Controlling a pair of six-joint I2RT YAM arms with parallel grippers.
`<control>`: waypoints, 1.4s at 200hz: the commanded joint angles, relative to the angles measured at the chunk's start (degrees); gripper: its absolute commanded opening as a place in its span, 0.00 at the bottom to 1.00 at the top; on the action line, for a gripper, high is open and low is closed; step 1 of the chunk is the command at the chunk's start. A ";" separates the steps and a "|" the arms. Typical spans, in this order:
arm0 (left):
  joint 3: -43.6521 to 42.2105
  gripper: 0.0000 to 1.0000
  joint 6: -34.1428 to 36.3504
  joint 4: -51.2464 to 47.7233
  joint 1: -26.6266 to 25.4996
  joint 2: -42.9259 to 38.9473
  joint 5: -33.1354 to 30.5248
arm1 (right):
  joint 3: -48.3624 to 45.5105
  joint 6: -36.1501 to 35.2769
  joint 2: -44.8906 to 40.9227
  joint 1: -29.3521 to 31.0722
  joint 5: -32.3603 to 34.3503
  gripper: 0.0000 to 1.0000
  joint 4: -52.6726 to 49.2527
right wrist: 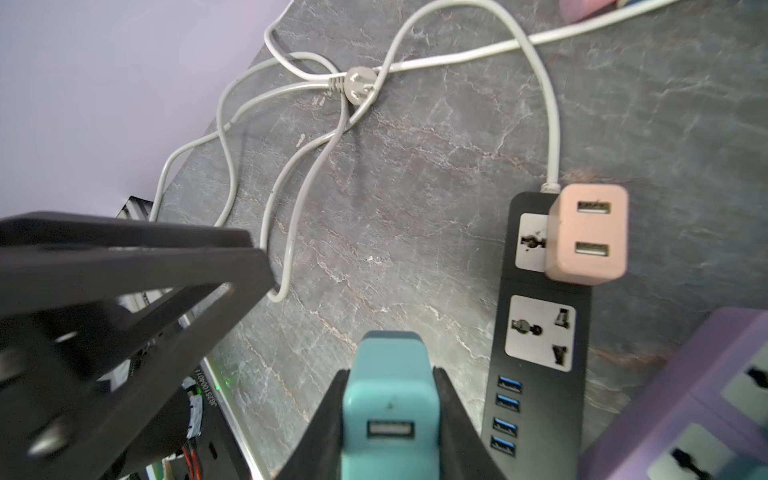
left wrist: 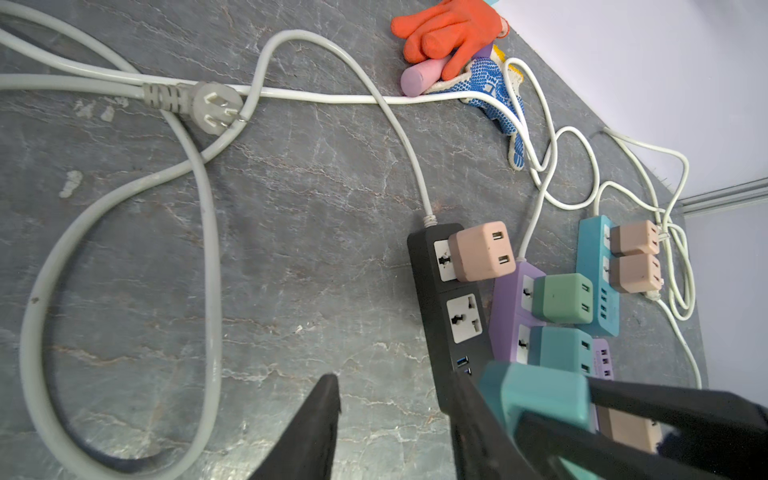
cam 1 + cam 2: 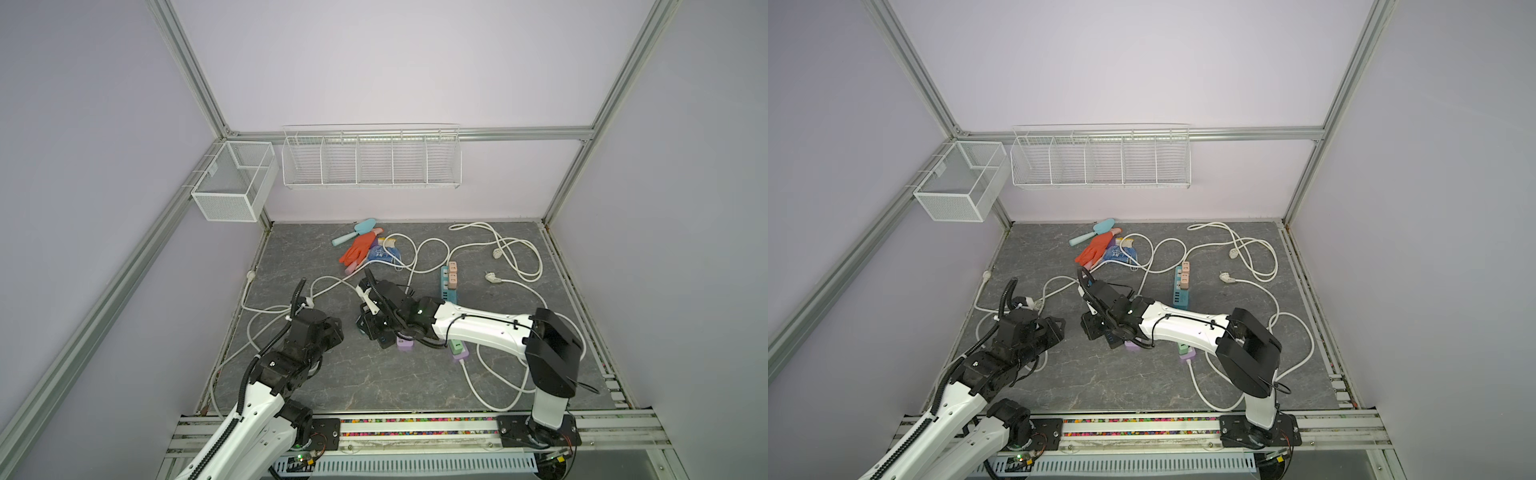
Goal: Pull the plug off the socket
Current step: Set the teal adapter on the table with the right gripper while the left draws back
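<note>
Right hand clenches the plug, clear of the strip; left hand gapes empty. A weak pinch could drop it onto the strip.

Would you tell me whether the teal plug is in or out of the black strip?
Out. The right gripper holds the teal plug clear of the strip, where one socket sits empty beside the pink plug.

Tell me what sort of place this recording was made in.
Probably a lab robot test cell: an aluminium frame with plain walls, wire baskets hung on it, and two arms mounted beside a tabletop strewn with power strips.
</note>
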 commanded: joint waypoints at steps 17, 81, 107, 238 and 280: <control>0.13 0.46 0.24 -6.40 0.13 -3.11 -3.11 | 2.27 5.21 4.79 0.50 -1.34 0.17 6.13; -2.72 0.49 -2.06 -7.48 0.13 -7.38 -3.38 | 7.75 5.66 12.78 0.76 -3.82 0.17 7.96; -3.47 0.49 -2.91 -7.72 0.13 -8.69 -3.41 | 9.67 5.67 15.31 0.76 -5.33 0.17 8.33; -3.93 0.56 -3.22 -8.80 0.11 -10.85 -4.44 | 15.25 6.51 23.11 0.76 -6.11 0.21 5.00; -3.39 0.62 -2.97 -9.20 0.11 -10.95 -4.60 | 15.23 5.53 22.60 0.79 -5.16 0.33 3.98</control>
